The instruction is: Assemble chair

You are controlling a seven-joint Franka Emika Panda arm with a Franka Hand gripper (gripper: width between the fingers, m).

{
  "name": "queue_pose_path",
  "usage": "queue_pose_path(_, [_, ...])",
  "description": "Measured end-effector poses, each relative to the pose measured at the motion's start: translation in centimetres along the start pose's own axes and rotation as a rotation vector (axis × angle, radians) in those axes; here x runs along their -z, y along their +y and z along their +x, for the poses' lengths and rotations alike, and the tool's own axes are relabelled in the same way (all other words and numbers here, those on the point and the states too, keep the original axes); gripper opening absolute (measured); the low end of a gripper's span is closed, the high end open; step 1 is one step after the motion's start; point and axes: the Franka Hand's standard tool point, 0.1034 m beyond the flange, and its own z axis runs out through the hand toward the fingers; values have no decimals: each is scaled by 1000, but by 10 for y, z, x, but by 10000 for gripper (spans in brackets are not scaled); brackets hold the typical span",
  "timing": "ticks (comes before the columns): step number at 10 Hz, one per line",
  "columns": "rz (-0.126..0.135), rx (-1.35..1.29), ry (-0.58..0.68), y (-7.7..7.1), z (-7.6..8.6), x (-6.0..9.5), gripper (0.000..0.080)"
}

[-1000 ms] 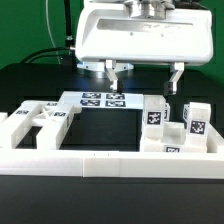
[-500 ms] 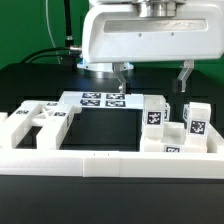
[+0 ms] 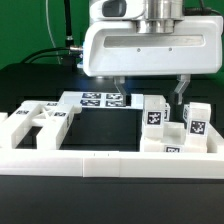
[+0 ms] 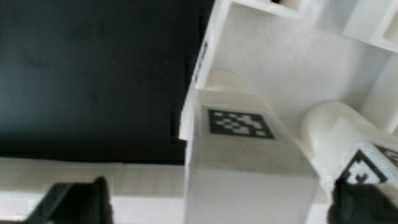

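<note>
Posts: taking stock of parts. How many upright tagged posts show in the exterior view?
2. The first post stands below the open gripper; the second post stands further to the exterior view's right. Others may be hidden behind it.

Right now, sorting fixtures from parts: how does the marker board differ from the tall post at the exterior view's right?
The marker board lies thin and flat; the tall post stands upright and blocky. The marker board carries several tags; the tall post shows one on its front. Both are white.
</note>
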Motion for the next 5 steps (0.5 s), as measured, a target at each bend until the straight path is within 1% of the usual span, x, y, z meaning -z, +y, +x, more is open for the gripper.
queue_pose_path(1, [0,0,3,0,2,2,438])
queue_pose_path(2, [0,2,7,0,4,2,282])
queue_pose_path(5, [0,2,8,0,4,2,284])
